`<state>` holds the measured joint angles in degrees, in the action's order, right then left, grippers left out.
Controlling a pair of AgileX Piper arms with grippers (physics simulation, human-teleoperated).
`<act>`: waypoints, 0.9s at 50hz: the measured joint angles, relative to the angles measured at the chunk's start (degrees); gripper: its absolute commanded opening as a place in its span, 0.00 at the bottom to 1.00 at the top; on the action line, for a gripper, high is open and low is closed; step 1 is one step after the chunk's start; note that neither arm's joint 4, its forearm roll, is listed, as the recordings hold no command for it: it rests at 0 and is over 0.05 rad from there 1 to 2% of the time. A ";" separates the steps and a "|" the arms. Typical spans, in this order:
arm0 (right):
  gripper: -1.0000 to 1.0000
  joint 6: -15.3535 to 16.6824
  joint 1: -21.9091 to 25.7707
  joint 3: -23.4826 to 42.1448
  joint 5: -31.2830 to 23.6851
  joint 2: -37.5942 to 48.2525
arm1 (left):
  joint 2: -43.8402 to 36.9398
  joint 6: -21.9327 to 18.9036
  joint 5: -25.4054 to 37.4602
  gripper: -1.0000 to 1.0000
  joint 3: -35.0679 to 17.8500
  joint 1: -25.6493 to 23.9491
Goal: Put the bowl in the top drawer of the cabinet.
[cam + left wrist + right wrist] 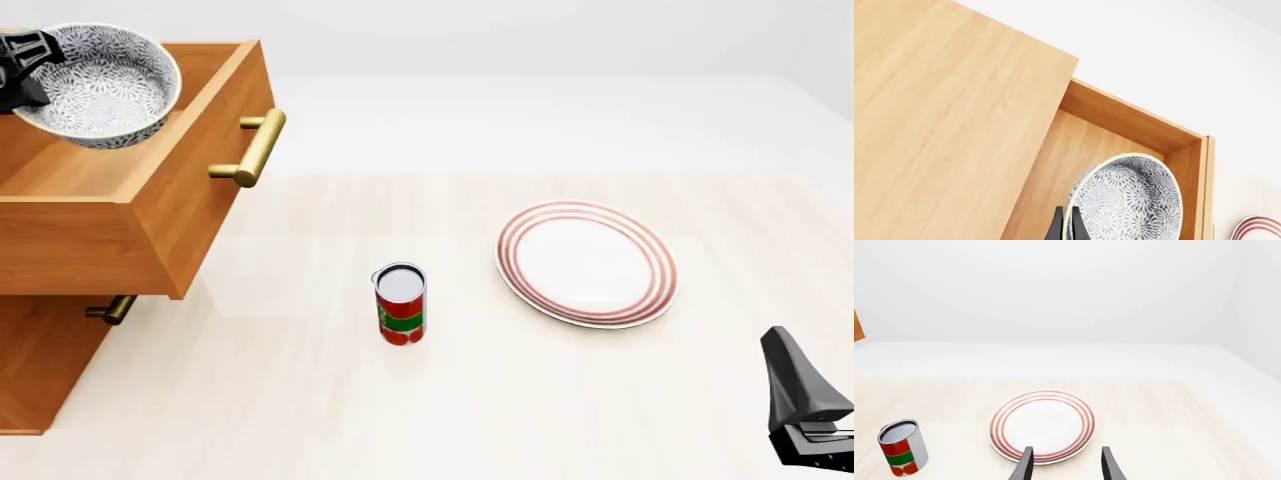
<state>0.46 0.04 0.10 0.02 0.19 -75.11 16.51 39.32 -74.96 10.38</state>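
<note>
Down in the near right corner waits the right claw (810, 420), its two fingers spread apart with nothing between them. A bit further on, a red and green can (400, 305) stands upright on the desk (441, 410). Beside it, to the right, lies a white plate (586, 263) with red rings. Far off on the left, the cabinet (47, 340) has its top drawer (127, 225) pulled out. Over it, the left claw (1066, 227) pinches the rim of the bowl (104, 85), which tilts.
</note>
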 measured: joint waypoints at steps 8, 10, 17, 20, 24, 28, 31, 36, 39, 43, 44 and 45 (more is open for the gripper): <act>1.00 0.00 0.00 0.00 0.00 0.00 | -0.70 -0.06 -0.48 0.00 0.19 0.22; 1.00 0.00 0.00 0.00 0.00 0.00 | -0.86 -0.06 -0.59 0.00 0.23 0.25; 1.00 0.00 0.00 0.00 0.00 0.00 | -1.33 -0.04 -0.92 0.00 0.38 0.20; 1.00 0.00 0.00 0.00 0.00 0.00 | -1.48 -0.02 -1.06 0.00 0.48 0.16; 1.00 0.00 0.00 0.00 0.00 0.00 | -1.66 -0.01 -1.24 0.00 0.62 0.14; 1.00 0.00 0.00 0.00 0.00 0.00 | -1.84 0.01 -1.41 0.00 0.73 0.11; 1.00 0.00 0.00 0.00 0.00 0.00 | -1.98 0.03 -1.56 0.00 0.83 0.09; 1.00 0.00 0.00 0.00 0.00 0.00 | -2.12 0.04 -1.77 0.00 0.82 0.10; 1.00 0.00 0.00 0.00 0.00 0.00 | -2.19 0.04 -1.88 0.00 0.79 0.11; 1.00 0.00 0.01 0.00 0.00 0.00 | -2.31 0.05 -1.99 0.00 0.72 0.12; 1.00 0.00 0.01 0.00 0.00 0.00 | -2.34 0.05 -2.02 0.00 0.71 0.13; 1.00 0.00 0.01 0.00 0.00 0.00 | -2.36 0.05 -2.04 0.00 0.69 0.13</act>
<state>0.47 0.05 0.10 0.02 0.19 -77.47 16.56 37.28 -74.26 10.51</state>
